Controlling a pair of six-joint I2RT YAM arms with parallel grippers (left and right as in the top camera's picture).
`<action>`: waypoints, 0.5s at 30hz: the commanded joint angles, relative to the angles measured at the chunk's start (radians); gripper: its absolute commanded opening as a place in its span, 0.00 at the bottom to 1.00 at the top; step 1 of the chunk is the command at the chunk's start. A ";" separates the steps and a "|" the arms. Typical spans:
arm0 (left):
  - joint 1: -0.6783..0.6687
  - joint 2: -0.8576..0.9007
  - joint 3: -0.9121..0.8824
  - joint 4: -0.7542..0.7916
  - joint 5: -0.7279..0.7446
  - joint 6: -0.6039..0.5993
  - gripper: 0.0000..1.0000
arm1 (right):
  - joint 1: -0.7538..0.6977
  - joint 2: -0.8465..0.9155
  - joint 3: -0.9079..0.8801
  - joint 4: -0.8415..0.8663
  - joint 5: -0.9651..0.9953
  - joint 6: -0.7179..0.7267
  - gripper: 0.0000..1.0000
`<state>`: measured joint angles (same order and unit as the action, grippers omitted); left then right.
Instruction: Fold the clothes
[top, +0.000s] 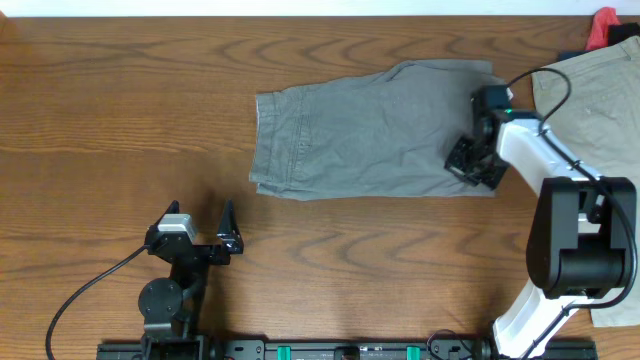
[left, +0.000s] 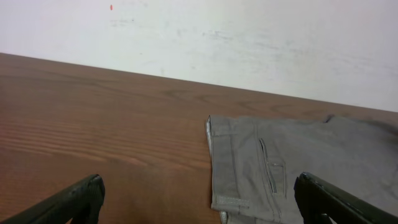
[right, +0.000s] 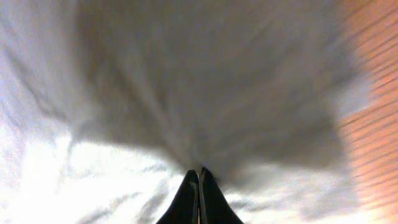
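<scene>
**Shorts pinched at right end**

Mid-grey shorts (top: 370, 130): soft, faintly creased, spread flat on the far half of the wood-grain table (top: 120, 120), right of centre. Roughly rectangular outline. Waistband at the left end with paler lining; stitched pocket slit clear from the left wrist view. Khaki trousers (top: 600, 90) near, at far right.

Right arm up from the near edge, white link angled left, wrist bent down over the shorts' right end. Right gripper (right: 199, 173) pressed together, pinching grey cloth, folds radiating from the tips.

Left arm low by the near edge, well apart from the shorts. Left gripper (top: 200, 218) spread wide, holding nothing, facing the waistband.
</scene>
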<state>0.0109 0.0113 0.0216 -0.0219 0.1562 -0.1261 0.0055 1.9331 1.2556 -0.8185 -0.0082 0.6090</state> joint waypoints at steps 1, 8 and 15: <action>-0.002 -0.005 -0.018 -0.030 0.011 0.010 0.98 | -0.016 0.008 0.078 -0.009 0.021 -0.052 0.06; -0.002 -0.005 -0.018 0.022 0.014 -0.024 0.98 | -0.012 0.006 0.184 0.027 -0.139 -0.166 0.99; -0.001 -0.002 -0.017 0.301 0.015 -0.020 0.98 | -0.012 0.006 0.190 0.143 -0.138 -0.165 0.99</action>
<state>0.0109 0.0109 0.0067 0.2169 0.1581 -0.1375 -0.0078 1.9347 1.4269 -0.6888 -0.1280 0.4648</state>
